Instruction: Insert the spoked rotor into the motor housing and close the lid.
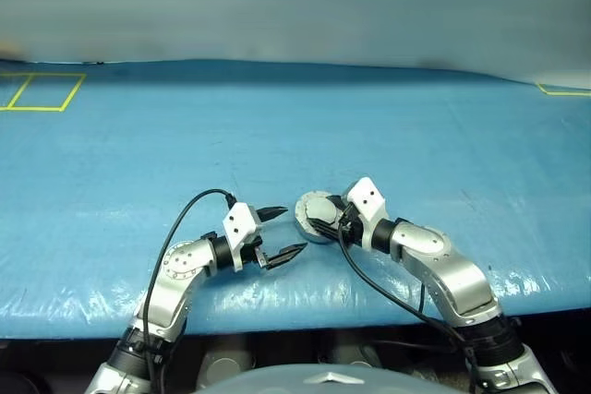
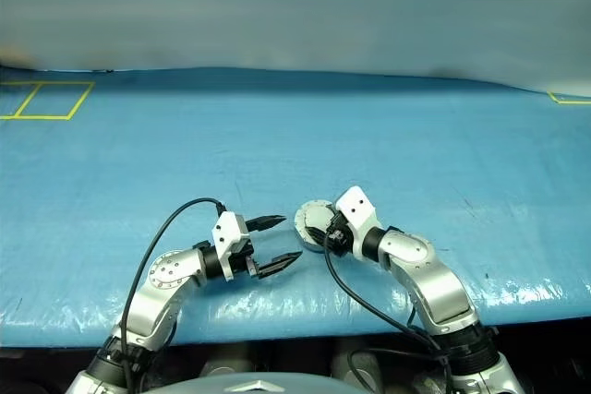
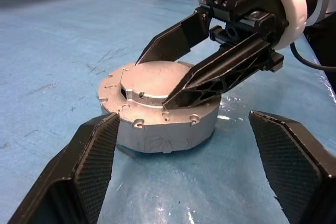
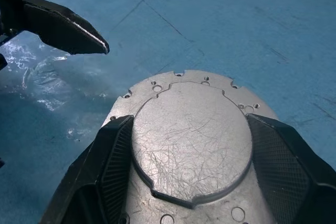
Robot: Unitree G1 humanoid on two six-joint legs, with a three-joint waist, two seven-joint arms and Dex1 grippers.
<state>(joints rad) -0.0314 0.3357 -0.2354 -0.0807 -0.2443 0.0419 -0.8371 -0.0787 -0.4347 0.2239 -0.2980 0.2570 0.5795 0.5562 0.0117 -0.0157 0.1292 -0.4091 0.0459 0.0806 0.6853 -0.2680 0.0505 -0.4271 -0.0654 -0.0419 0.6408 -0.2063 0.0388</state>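
Notably, the lid (image 4: 191, 140), a scratched matte-grey metal disc with a raised centre circle and small rim holes, lay closed on the motor housing (image 3: 163, 127), a squat silver drum on the blue plastic-covered table (image 1: 443, 145). The right gripper (image 3: 181, 74) straddled the lid, its ribbed black fingers touching its top and rim. The left gripper (image 1: 282, 232) stood just beside the housing, fingers spread and empty, with open table beyond.

The worktop (image 1: 388, 126) is bright blue, marked with yellow taped outlines (image 1: 42, 91) near its far corners. The lid (image 4: 191, 140) is plain light grey metal, finely scratched, with small round holes along its rim. Both hands, left (image 1: 280, 232) and right (image 3: 173, 74), have black fingers on white wrists
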